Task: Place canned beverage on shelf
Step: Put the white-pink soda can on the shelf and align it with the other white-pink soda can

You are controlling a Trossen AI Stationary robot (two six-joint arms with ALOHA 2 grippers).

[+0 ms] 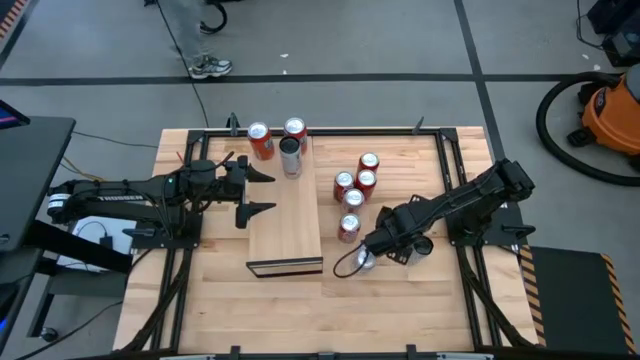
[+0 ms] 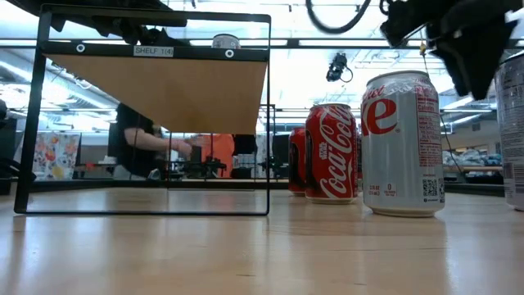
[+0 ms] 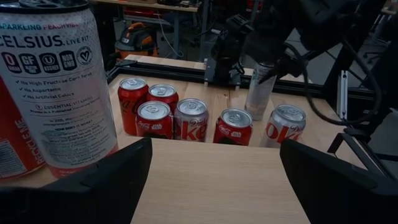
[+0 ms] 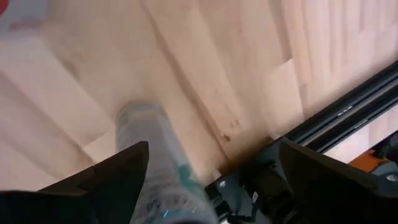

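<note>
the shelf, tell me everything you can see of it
The long rectangular pale wood shelf lies flat near the middle of the slatted wooden tabletop, raised on a thin black frame with an open slot beneath, labelled at its near end. Its smooth top is bare except at the far end. Cans stand at its far end and along its right. The left claw hovers open at its left edge.

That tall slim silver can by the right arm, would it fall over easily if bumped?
Probably. The slim can stands taller and narrower than the squat red cans nearby, so it likely tips sooner. Its smooth metal wall may slip in the right pincer. Tipped, it would probably roll.
</note>
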